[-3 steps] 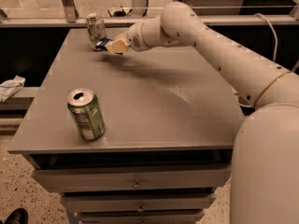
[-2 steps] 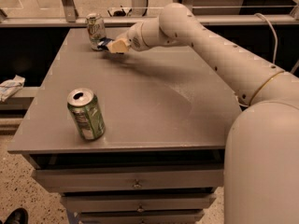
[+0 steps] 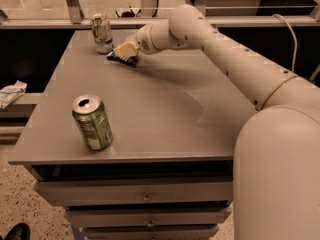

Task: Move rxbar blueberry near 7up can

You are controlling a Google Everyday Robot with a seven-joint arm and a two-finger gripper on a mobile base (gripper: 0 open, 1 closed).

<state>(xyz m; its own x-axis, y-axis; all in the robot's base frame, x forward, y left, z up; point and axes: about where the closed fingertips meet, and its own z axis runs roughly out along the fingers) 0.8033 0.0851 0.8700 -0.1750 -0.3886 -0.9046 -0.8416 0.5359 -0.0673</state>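
The gripper (image 3: pixel 125 50) is half-hiding the rxbar blueberry (image 3: pixel 121 59) just right of the 7up can (image 3: pixel 102 32), by the table (image 3: pixel 165 109)'s far edge; its grip isn't showing.

Grey table (image 3: pixel 165 109), flat top, drawers (image 3: pixel 135 191) stacked below with small knobs. Deep-green can (image 3: pixel 92 122) upright near front-left corner, tab opening visible. Crumpled white wrapper (image 3: pixel 11 93) on ledge left of table. Black shoe (image 3: pixel 17 231) on speckled floor (image 3: pixel 30 194), bottom-left. Cable (image 3: pixel 292 34) behind, right.

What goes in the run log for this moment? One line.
gripper: at rxbar blueberry, far side of table | rxbar blueberry: on table, close beside 7up can | green can: front left
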